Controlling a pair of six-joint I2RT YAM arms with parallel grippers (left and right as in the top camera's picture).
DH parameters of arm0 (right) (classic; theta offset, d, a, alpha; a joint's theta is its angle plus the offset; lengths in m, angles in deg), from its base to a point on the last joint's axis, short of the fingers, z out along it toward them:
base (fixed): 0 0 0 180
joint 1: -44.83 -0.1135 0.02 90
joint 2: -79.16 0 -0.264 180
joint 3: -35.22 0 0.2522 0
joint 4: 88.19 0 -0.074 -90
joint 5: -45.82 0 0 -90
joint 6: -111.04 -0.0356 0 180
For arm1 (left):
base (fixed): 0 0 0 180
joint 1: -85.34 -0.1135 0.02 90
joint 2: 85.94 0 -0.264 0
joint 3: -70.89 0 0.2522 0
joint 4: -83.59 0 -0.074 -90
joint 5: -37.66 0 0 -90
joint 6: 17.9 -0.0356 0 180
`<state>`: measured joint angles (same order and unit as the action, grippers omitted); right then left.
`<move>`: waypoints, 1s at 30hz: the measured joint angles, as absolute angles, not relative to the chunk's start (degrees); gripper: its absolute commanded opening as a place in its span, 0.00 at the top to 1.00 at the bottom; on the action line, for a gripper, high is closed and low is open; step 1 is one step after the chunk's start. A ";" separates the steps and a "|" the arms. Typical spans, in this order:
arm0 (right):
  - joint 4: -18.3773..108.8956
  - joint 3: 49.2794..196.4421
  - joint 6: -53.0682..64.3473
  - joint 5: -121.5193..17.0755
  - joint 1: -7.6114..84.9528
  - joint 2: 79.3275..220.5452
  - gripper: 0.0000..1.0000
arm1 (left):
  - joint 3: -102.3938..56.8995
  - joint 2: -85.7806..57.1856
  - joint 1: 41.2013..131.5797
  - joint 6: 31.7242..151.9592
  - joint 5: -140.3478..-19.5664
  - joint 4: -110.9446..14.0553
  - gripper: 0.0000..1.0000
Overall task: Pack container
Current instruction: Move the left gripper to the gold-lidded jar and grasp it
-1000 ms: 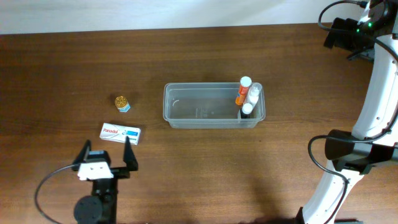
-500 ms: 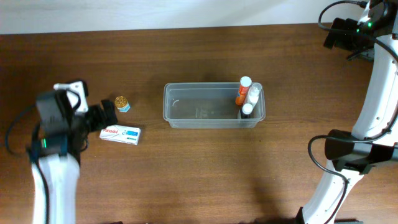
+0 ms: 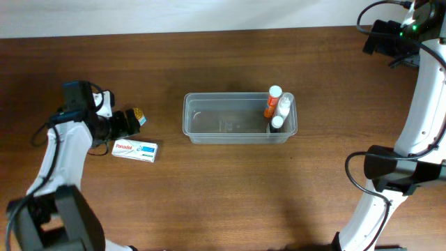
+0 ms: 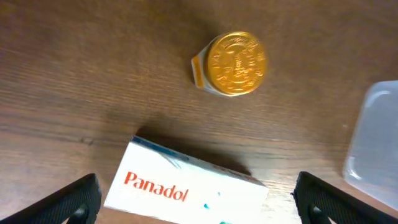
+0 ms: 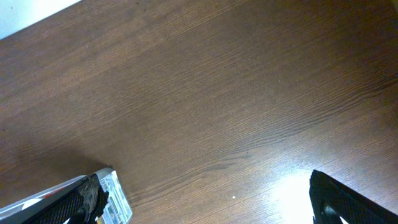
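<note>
The clear plastic container (image 3: 230,120) stands mid-table with an orange bottle (image 3: 270,106) and two white bottles (image 3: 284,104) upright at its right end. A white Panadol box (image 3: 135,149) lies flat to its left, and a small gold-capped jar (image 3: 139,116) stands just behind the box. My left gripper (image 3: 129,124) hovers open above these two. In the left wrist view the box (image 4: 186,190) lies between the open fingers (image 4: 199,202), the jar (image 4: 235,63) is beyond, and a container corner (image 4: 376,143) is at right. My right gripper (image 3: 380,38) is open and empty at the far right.
The brown wooden table (image 3: 230,188) runs to a white wall at the back. The right arm's base and cables (image 3: 390,178) stand at the right edge. The right wrist view shows bare wood (image 5: 217,112) and a clear ribbed edge (image 5: 112,194) by its left finger.
The left arm has swung from the front edge up to the left side. Its gripper now sits over the jar and the Panadol box. The right arm has not moved.
</note>
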<state>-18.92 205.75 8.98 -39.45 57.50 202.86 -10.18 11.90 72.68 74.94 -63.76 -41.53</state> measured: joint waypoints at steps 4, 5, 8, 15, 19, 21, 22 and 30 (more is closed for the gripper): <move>-18.92 205.75 9.01 -39.47 57.50 202.86 0.02 | -10.18 14.81 72.68 74.89 -63.76 -42.49 0.01; -18.95 205.75 8.96 -39.47 57.50 202.86 0.02 | -10.18 15.11 72.68 74.74 -63.76 -43.08 0.01; -18.92 205.75 9.01 -39.47 57.50 202.86 0.02 | -10.44 15.20 72.68 74.67 -63.70 -44.19 0.01; -18.92 205.75 9.03 -39.47 57.50 202.86 0.02 | -15.05 15.22 72.92 74.67 -59.65 -45.31 0.01; -18.92 205.75 8.98 -39.47 57.50 202.86 0.01 | -15.64 15.22 74.80 74.10 -56.55 -47.84 0.01; -18.92 205.75 8.96 -39.47 57.50 202.86 0.02 | -15.64 15.22 76.74 73.27 -55.06 -48.85 0.01; -18.92 205.75 8.98 -39.47 57.50 202.86 0.02 | -15.64 15.22 77.83 72.92 -54.19 -49.46 0.01; -18.92 205.75 9.01 -39.47 57.50 202.86 0.02 | -15.64 18.50 84.65 71.00 -49.58 -53.09 0.01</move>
<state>-18.92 205.75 9.01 -39.47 57.50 202.86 -15.64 18.50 84.65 71.00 -49.58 -53.09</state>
